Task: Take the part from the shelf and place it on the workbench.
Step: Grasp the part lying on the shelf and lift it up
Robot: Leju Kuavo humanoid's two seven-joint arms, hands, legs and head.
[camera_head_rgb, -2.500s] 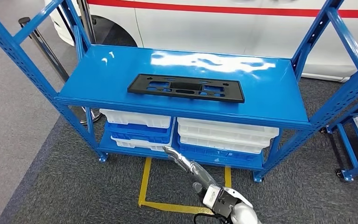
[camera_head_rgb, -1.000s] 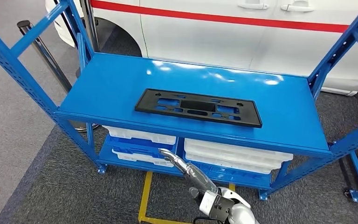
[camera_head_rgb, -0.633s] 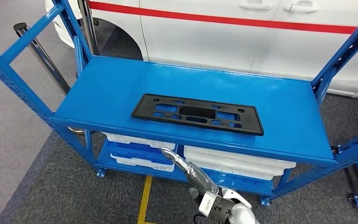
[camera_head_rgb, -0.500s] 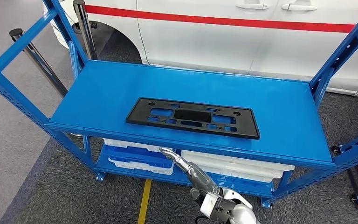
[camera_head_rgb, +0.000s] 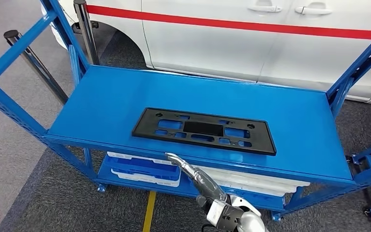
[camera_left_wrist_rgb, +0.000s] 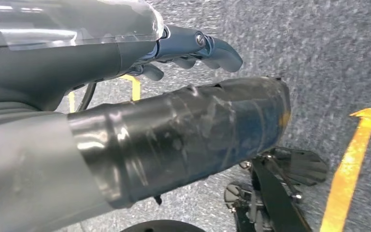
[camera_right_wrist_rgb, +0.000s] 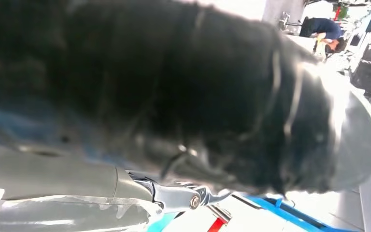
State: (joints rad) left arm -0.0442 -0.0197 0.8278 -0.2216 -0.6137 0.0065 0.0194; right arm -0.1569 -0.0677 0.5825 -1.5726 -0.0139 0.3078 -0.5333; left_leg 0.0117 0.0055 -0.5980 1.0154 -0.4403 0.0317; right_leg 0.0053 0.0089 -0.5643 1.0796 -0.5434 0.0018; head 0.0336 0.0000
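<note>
The part [camera_head_rgb: 204, 131], a flat black rectangular plate with cut-outs, lies on the top level of the blue shelf [camera_head_rgb: 106, 96], near its front edge. My right hand [camera_head_rgb: 193, 175] reaches up from below with its fingers stretched out and nothing in them. It stays in front of and below the shelf's front edge, short of the part. In the right wrist view that hand [camera_right_wrist_rgb: 174, 96] is a dark blur close to the lens. My left hand [camera_left_wrist_rgb: 183, 121] hangs over the carpet, its taped thumb apart from the fingers, holding nothing.
White and blue trays [camera_head_rgb: 142, 169] are stacked on the shelf's lower level. A white car [camera_head_rgb: 251, 43] with a red stripe stands just behind the shelf. Blue uprights frame both ends, and a metal post [camera_head_rgb: 84, 29] stands at the back left. Yellow tape [camera_head_rgb: 149, 212] marks the grey carpet.
The whole picture has shifted: the camera has come closer to the shelf. The part lies where it was. My right hand keeps its outstretched pose.
</note>
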